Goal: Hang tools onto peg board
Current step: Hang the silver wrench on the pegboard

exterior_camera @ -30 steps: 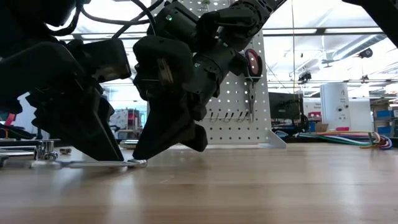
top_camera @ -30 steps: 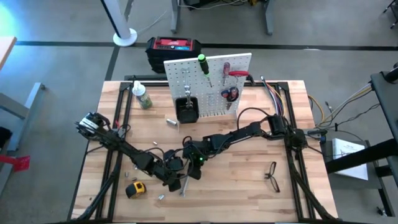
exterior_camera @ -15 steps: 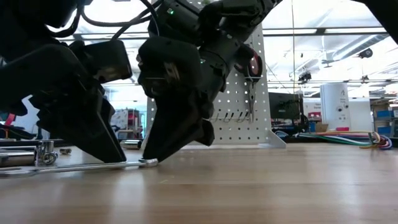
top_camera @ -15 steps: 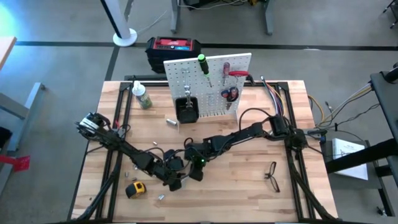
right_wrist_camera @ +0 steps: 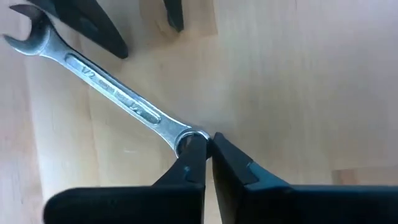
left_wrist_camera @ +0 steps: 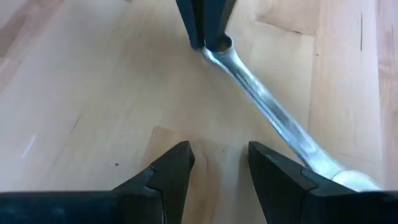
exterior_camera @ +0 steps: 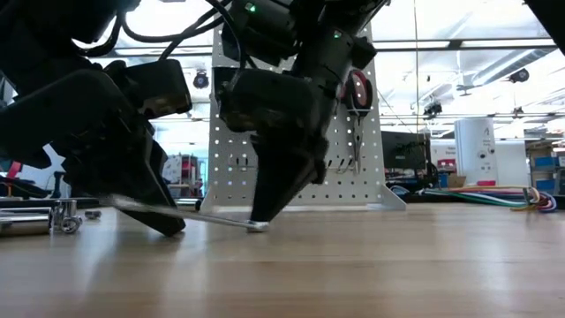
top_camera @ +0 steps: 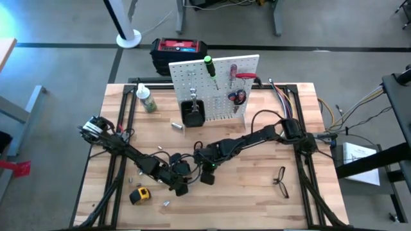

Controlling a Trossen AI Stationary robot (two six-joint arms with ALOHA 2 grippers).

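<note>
While several tools already hang on the peg board [top_camera: 215, 88], the job is roughly half done, and the board serves here as the landmark. Well in front of it and off toward its left side, a yellow tape measure [top_camera: 139, 194] lies on the bench [top_camera: 257, 199], not yet hung. Nearer the board's centre line, well in front of it, the left end effector [top_camera: 179, 188] stands with its fingers apart, holding nothing, just beside the open-jawed end of a silver wrench [right_wrist_camera: 106, 87]. The right end effector [right_wrist_camera: 204, 149], fingers together, pinches the ring end of that wrench, which slopes up off the bench toward the left arm in the low view. On the board itself hang one green-handled screwdriver [top_camera: 210, 67], one red-handled screwdriver [top_camera: 234, 70] and what look like two red pliers [top_camera: 245, 76]. In front of its right side, one pair of black-framed glasses [top_camera: 280, 181] waits on the bench. So three tools remain, by my judgement.
</note>
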